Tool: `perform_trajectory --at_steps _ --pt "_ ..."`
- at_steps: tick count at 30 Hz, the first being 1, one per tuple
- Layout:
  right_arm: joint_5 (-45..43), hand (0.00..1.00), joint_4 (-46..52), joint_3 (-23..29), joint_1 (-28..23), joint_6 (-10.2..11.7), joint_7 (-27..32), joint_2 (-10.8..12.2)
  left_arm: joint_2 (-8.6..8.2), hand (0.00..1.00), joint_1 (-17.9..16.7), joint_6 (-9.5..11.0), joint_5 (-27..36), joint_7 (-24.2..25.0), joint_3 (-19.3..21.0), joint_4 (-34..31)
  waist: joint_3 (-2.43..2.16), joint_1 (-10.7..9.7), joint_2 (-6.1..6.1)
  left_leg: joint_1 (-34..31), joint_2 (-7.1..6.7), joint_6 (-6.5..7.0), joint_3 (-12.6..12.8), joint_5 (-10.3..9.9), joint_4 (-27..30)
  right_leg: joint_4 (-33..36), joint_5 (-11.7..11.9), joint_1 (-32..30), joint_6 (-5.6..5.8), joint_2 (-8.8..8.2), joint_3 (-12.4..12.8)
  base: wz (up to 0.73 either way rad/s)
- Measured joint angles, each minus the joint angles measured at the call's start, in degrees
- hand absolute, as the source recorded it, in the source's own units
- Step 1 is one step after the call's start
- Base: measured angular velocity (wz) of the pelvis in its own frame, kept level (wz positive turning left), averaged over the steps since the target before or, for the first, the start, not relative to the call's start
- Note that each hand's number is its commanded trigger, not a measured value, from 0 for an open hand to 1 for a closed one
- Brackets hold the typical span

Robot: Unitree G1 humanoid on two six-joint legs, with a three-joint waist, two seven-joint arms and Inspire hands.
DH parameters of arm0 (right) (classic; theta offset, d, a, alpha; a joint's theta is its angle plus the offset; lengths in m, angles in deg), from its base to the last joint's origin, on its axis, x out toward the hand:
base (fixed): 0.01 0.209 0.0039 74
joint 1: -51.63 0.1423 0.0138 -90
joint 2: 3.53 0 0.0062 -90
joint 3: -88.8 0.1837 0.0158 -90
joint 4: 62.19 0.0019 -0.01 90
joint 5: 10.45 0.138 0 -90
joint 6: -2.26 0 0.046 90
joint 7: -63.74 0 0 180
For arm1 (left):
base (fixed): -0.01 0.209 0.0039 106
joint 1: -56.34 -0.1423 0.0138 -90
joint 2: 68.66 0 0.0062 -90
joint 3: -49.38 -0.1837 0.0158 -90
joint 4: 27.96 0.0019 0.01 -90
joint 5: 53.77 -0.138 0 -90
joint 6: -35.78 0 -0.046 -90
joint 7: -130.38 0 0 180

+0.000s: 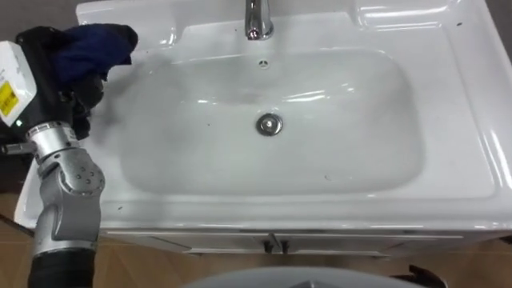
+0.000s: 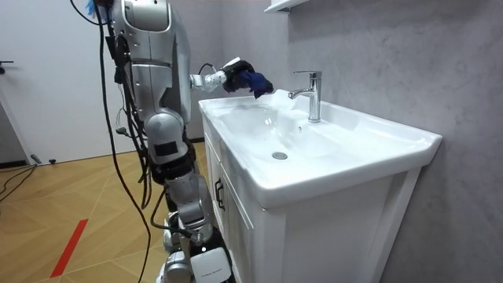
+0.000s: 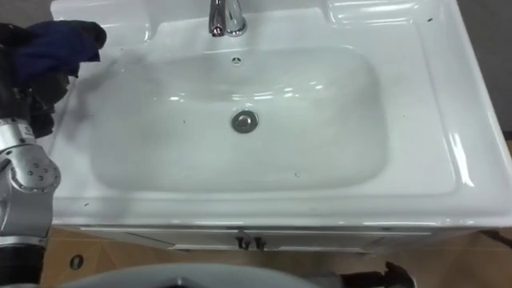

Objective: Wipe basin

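Note:
A white basin (image 1: pixel 448 104) (image 3: pixel 416 96) (image 2: pixel 377 141) with a chrome drain (image 1: pixel 270 124) (image 3: pixel 245 122) and a chrome tap (image 1: pixel 258 20) (image 3: pixel 225 18) (image 2: pixel 311 94) lies below me. My left hand (image 1: pixel 60 80) (image 3: pixel 28 84) (image 2: pixel 233 76) hovers over the basin's left rim, fingers curled round a dark blue cloth (image 1: pixel 98 44) (image 3: pixel 60 40) (image 2: pixel 255 80). The cloth bunches out of the hand toward the far left corner of the rim. I stand close against the cabinet front.
The white cabinet (image 2: pixel 314 236) under the basin has two small dark handles (image 1: pixel 274 244) at its front. A grey wall (image 2: pixel 409 55) rises behind the tap. Wooden floor (image 2: pixel 71 212) lies to my left.

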Motion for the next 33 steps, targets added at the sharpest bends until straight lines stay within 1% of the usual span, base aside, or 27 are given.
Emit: perform_trajectory --at_steps 1,3,5,6,9,13,14,15,16,17,33 --pt "0.01 0.0 0.07 0.06 -0.13 -0.01 -0.01 -0.07 0.0 1.0 0.0 0.0 0.0 -0.17 0.15 0.89 -0.09 0.04 0.13 0.02 0.0 0.01 0.01 0.01 0.0 0.02 -0.01 0.0 0.0 0.01 0.05 0.0" --pt "0.01 0.0 -0.37 -0.27 -0.23 -0.06 -0.33 -0.68 0.01 1.0 -0.41 -0.05 -0.05 -0.59 0.24 5.7 -0.27 0.36 0.42 0.05 -0.01 0.11 0.02 0.07 0.05 0.16 -0.02 -0.04 0.01 -0.01 0.18 0.0" --pt "0.03 0.0 -0.58 -0.33 -0.22 -0.06 -1.0 -0.91 0.0 1.0 -1.14 -0.39 -0.03 -0.53 0.24 8.14 -0.35 0.67 0.54 -0.08 -0.01 0.15 -0.05 0.1 0.26 0.13 -0.02 -0.04 0.02 0.02 0.04 0.07" --pt "0.0 0.0 -0.72 -0.35 -0.23 -0.06 -1.31 -0.92 0.0 1.0 -1.48 -0.52 -0.03 -0.51 0.24 9.17 -0.34 0.9 0.4 -0.18 -0.01 0.18 -0.15 0.13 0.29 0.1 -0.02 -0.03 0.02 0.03 -0.19 0.09" --pt "0.11 0.0 -0.87 -0.35 -0.1 -0.04 -1.43 -0.92 0.0 1.0 -2.73 -0.56 0.0 -0.51 0.24 10.08 -0.37 1.2 0.02 -0.21 -0.08 0.18 -0.22 0.13 0.25 0.07 -0.02 0.01 0.02 0.0 -0.24 0.03" --pt "0.59 0.0 -0.98 -0.44 0.66 -0.01 -2.04 -0.89 -0.02 1.0 -2.71 -0.45 0.04 -0.52 0.16 12.23 -0.39 1.05 -0.01 -0.18 -0.16 0.18 -0.17 0.13 0.09 0.02 -0.02 0.0 0.02 -0.05 -0.23 0.0" --pt "0.75 0.0 -0.98 -0.48 0.64 -0.01 -2.13 -0.89 -0.06 0.93 -2.71 -0.45 0.03 -0.49 0.07 12.47 -0.38 0.99 -0.03 -0.18 -0.15 0.18 -0.12 0.13 0.06 -0.03 -0.02 0.0 0.02 -0.05 -0.23 0.0" --pt "1.16 0.0 -0.98 -0.49 0.48 -0.01 -2.17 -0.91 -0.06 0.57 -2.72 -0.45 0.03 -0.49 -0.15 12.47 -0.38 1.02 -0.04 -0.18 -0.16 0.18 -0.06 0.13 -0.01 -0.08 -0.02 -0.01 0.02 -0.06 -0.28 0.0" --pt "1.33 0.0 -1.0 -0.46 0.48 -0.02 -2.19 -0.92 -0.06 0.17 -2.74 -0.45 0.1 -0.48 -0.19 12.5 -0.38 1.02 -0.02 -0.18 -0.16 0.18 -0.01 0.13 -0.02 -0.09 -0.02 -0.02 0.02 -0.06 -0.31 0.0" --pt "1.35 0.0 -1.01 -0.43 0.5 -0.03 -2.3 -0.96 -0.06 0.0 -2.74 -0.46 0.29 -0.48 -0.19 12.59 -0.39 1.0 0.0 -0.18 -0.18 0.18 0.04 0.13 -0.03 -0.12 -0.02 -0.03 0.02 -0.08 -0.39 0.0" --pt "1.64 0.0 -0.87 -0.41 0.54 -0.02 -3.18 -1.08 -0.06 0.0 -2.7 -0.11 0.98 -0.49 -0.74 12.27 -0.4 0.74 0.02 -0.17 -0.44 0.18 0.12 0.13 -0.13 -0.17 -0.11 0.04 0.18 -0.36 -0.33 0.0"
